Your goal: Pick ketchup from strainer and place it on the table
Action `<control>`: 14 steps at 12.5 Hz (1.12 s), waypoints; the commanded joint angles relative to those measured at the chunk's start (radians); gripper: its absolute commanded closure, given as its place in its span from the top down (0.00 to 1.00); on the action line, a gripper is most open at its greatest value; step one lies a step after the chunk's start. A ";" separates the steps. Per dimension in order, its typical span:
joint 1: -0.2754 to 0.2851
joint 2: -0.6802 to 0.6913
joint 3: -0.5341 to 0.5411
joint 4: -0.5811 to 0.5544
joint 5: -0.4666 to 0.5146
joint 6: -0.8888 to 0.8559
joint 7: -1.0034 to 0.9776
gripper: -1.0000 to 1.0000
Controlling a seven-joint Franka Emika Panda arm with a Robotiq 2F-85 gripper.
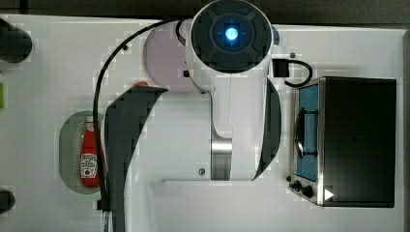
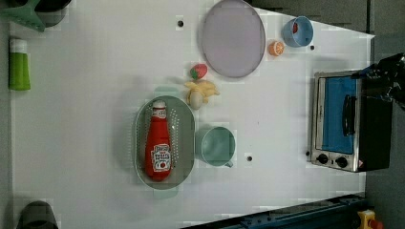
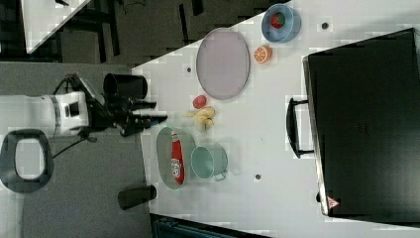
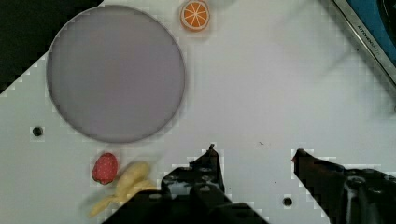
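Ketchup [image 2: 158, 143]: small red squeeze bottle lying flat inside the pale green oval strainer [image 2: 185, 138], long axis parallel to the strainer's length, white cap toward the left view's top, labelled end toward the left view's bottom. Not yet lifted; task judged at its outset. Strainer resting on the white table [image 2: 86, 124], just beside the round green mug [image 2: 217, 146]; banana [image 2: 201, 91] and strawberry [image 2: 198, 71] near the cap end. Gripper [image 4: 254, 156]: jaws apart, nothing between them, over bare table near the grey plate [image 4: 116, 72] in the wrist view. In the right view, gripper [image 3: 157, 117] raised just beyond the bottle's cap end, bottle [image 3: 176, 161] toward the right view's bottom. Coming approach judged to need travel mostly across the bottle's length, jaws straddling its narrow width.
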 commanded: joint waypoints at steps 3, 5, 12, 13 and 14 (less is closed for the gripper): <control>-0.098 -0.253 0.130 -0.142 0.048 -0.146 0.032 1.00; -0.090 -0.235 0.200 -0.142 0.048 -0.137 0.032 1.00; -0.079 -0.120 0.526 -0.144 0.048 -0.022 0.034 1.00; -0.077 -0.097 0.572 -0.147 0.048 0.002 0.034 1.00; -0.076 -0.073 0.618 -0.152 0.048 0.029 0.034 1.00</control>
